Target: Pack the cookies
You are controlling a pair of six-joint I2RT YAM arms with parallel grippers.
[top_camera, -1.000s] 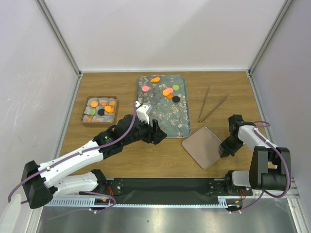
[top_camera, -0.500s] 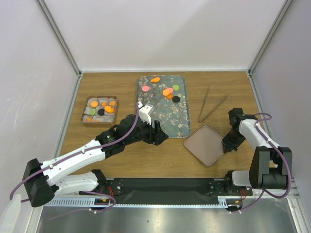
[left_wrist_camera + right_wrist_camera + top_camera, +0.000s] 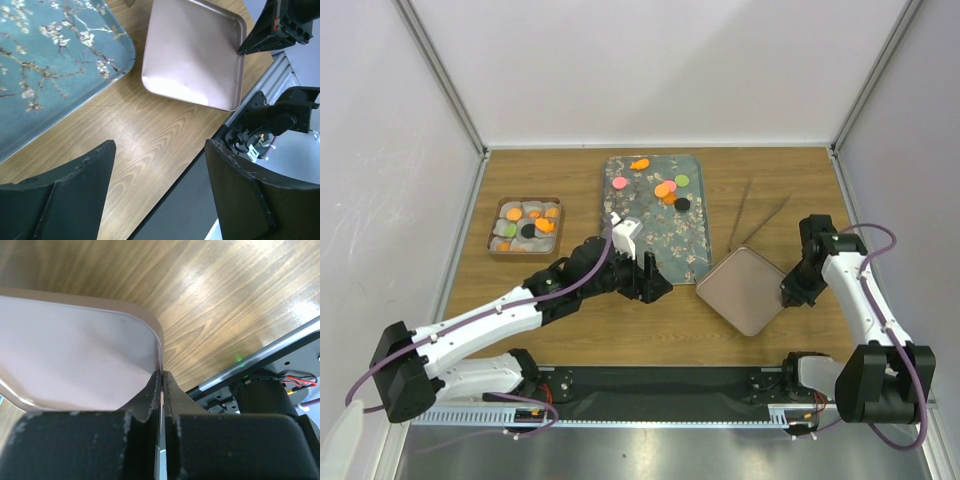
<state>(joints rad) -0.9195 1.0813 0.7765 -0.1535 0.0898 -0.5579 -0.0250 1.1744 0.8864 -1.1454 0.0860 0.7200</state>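
Observation:
Several cookies (image 3: 665,189), orange, pink, green and black discs, lie at the far end of the floral tray (image 3: 690,245). More cookies (image 3: 525,222) fill a small square tin (image 3: 492,245) on the left. My right gripper (image 3: 788,296) is shut on the rim of a pinkish square lid (image 3: 745,290); the wrist view shows its jaws (image 3: 161,374) pinching the lid's edge (image 3: 75,350). My left gripper (image 3: 655,280) hovers open and empty over bare wood by the tray's near edge (image 3: 50,75), with the lid (image 3: 195,55) ahead of its jaws (image 3: 160,145).
Metal tongs (image 3: 755,215) lie on the table to the right of the tray, behind the lid. The black base rail (image 3: 660,385) runs along the near edge. White walls close in the table on three sides.
The right arm has swung outward with the lid, which has turned and risen. The left gripper has crept right toward the lid and opened wider.

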